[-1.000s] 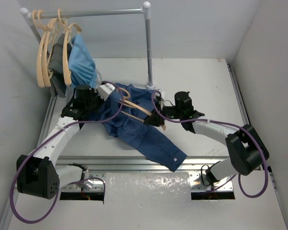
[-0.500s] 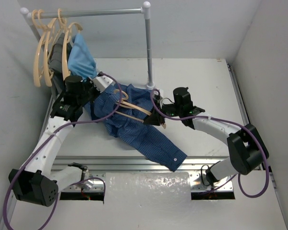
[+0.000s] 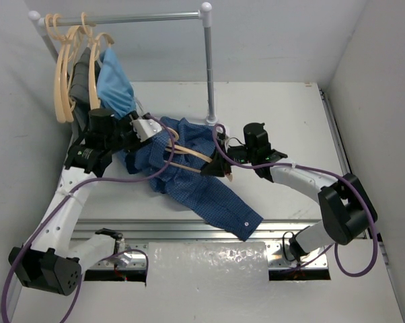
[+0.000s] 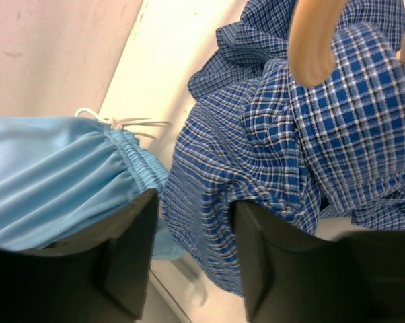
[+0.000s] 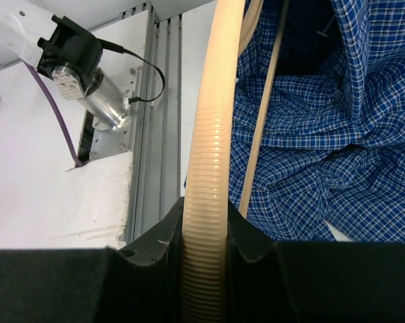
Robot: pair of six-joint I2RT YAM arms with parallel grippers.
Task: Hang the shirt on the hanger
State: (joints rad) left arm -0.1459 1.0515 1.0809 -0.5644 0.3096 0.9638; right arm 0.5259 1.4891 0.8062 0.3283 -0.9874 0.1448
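A shift toward the upper left

The left claw [image 4: 194,202], opening above the dark blue checked button-up shirt [image 3: 212,195], has shifted up-left. The right claw [image 5: 206,219] stays clamped on the pale peach curved hanger [image 3: 189,156] across the shirt, mid-frame on the white worktop [image 3: 276,114].

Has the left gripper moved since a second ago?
Yes. The left gripper has pivoted: its body swung left toward the hanging garments, away from the rack post; its tip barely shifted.
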